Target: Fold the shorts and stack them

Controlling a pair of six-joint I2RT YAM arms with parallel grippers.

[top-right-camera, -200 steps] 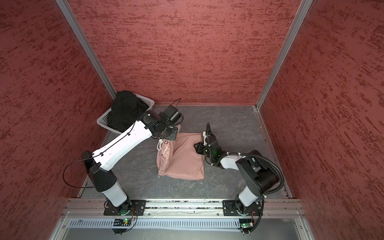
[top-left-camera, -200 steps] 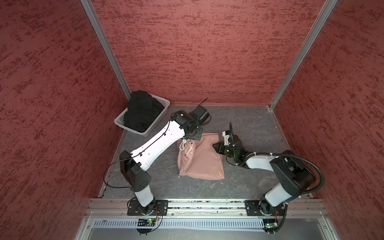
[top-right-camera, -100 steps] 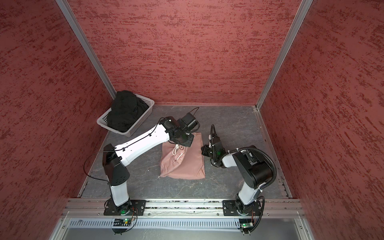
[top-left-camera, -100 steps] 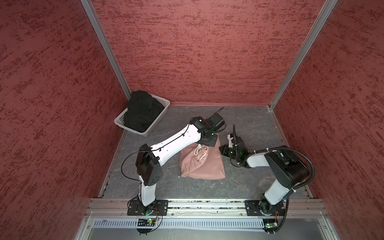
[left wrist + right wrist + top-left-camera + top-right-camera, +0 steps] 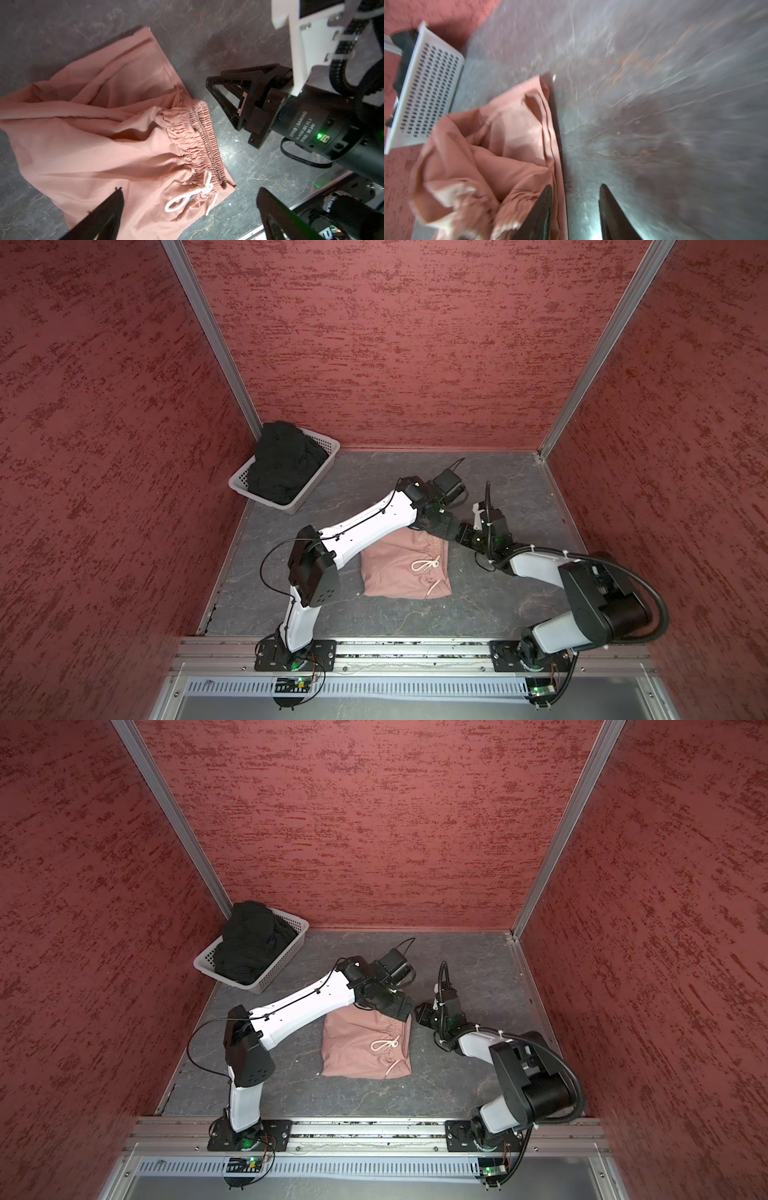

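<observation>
In a top view, find pink shorts [image 5: 405, 568] folded on the table [image 5: 374, 477], black shorts [image 5: 282, 468] heaped in the basket [image 5: 319, 473]. From the left wrist, see left gripper [image 5: 190, 192] wide, empty, over the waistband [image 5: 195, 135]: lift clear of the drawstring [image 5: 180, 202]. From the right wrist, blurred, see right gripper [image 5: 575, 187] half-parted, empty, beside the fold: avoid dragging.

label: DAMIAO, DC 24V | on: black motor housing [image 5: 311, 128] | model line: only V1.1 legible

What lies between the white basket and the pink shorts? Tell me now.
In both top views, only bare grey tabletop, crossed above by the left arm's white forearm; the basket and the pink shorts lie apart.
</observation>
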